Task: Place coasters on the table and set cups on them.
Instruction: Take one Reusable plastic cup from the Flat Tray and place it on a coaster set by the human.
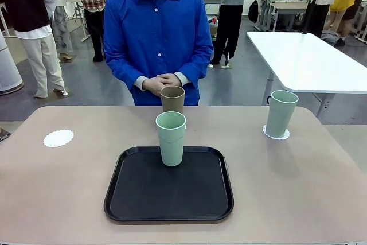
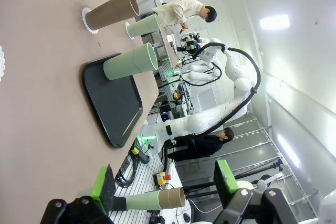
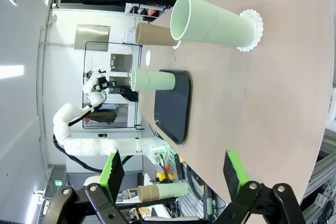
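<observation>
In the front view a tapered matte mint cup (image 1: pixel 171 139) stands on the rounded black tray (image 1: pixel 137 199) and another mint cup (image 1: pixel 281 113) on a lacy coaster (image 1: pixel 276 135) on the beige table (image 1: pixel 287 187), while the left wrist view shows the left gripper (image 2: pixel 164 182) spread and empty, and the right wrist view shows the right gripper (image 3: pixel 173 170) likewise spread.

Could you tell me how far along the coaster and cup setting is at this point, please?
Done: the right mint cup stands on a coaster, and the brown cup on a second coaster. In hand: nothing; the left gripper and right gripper are open and empty. Left: the other mint cup on the black tray has to go onto the bare coaster.
</observation>
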{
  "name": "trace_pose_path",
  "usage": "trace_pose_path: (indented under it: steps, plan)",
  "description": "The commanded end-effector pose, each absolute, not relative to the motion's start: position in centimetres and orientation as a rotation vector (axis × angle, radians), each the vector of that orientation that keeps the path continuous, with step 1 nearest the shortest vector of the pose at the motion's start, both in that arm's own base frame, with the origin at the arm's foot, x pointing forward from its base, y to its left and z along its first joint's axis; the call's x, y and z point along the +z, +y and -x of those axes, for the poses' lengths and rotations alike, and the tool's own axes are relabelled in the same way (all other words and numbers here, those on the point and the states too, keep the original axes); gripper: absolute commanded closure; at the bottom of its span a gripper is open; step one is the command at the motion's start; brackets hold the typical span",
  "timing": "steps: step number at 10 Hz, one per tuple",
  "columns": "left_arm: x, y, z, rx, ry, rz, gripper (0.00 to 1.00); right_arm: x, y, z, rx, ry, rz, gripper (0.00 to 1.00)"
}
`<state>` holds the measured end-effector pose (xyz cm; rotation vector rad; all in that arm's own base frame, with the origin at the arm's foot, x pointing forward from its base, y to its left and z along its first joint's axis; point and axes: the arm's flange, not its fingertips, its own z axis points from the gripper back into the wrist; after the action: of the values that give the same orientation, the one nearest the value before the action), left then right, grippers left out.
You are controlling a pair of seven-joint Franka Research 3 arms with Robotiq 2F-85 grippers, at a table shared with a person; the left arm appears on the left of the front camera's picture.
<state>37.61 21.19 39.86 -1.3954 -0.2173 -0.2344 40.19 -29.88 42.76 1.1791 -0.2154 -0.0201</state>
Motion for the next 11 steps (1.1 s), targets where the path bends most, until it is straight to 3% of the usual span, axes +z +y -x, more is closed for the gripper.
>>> trace_pose_path:
  steps: [1,3,7,11]
  plan:
    - [40.1,21.3,-37.6,-0.241,-0.224,1.399,0.0,42.8,-29.9,-40.2,-0.031,-0.212,-1.173,0.0]
    - [39.9,21.2,-37.6,-0.234,-0.217,1.395,0.0,42.8,-29.9,-40.2,-0.031,-0.212,-1.173,0.0]
    - [47.4,5.9,-41.2,-0.769,-0.376,0.845,0.0,42.8,-29.9,-40.2,-0.031,-0.212,-1.173,0.0]
    - [44.5,-7.5,-42.6,-1.147,-0.29,0.441,0.0,42.8,-29.9,-40.2,-0.031,-0.212,-1.173,0.0]
